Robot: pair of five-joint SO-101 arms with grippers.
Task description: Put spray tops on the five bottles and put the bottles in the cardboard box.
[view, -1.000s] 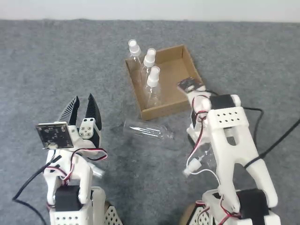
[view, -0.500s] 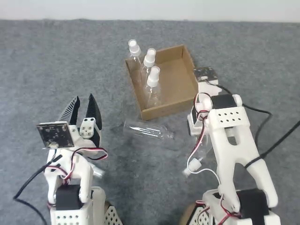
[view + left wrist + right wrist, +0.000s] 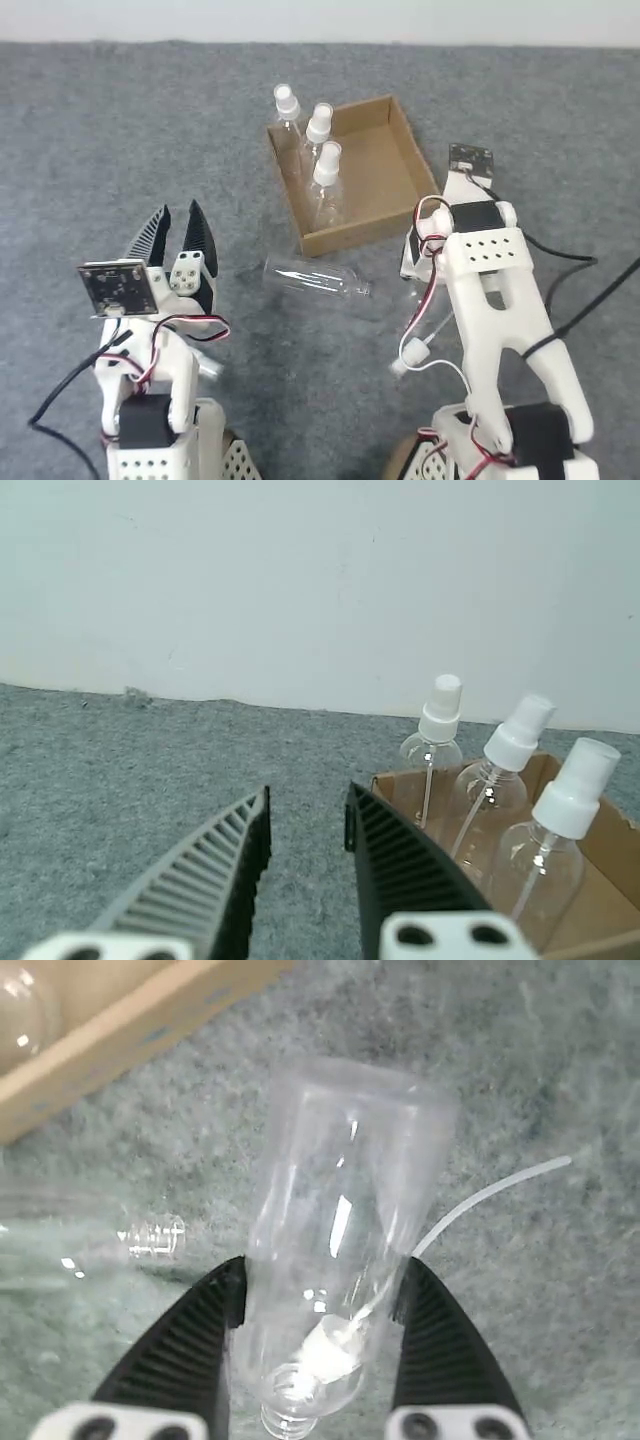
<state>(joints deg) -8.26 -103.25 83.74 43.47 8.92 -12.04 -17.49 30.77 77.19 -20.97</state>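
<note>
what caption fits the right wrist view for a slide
Right gripper clamps an uncapped clear bottle near the cardboard box.

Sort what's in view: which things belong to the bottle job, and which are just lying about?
Belongs to the job:
- cardboard box
- three capped bottles at the box
- bare bottle lying on the carpet
- gripped bottle in the right gripper
- thin white tube, likely from a loose spray top

Just there:
- grey carpet
- white wall
</note>
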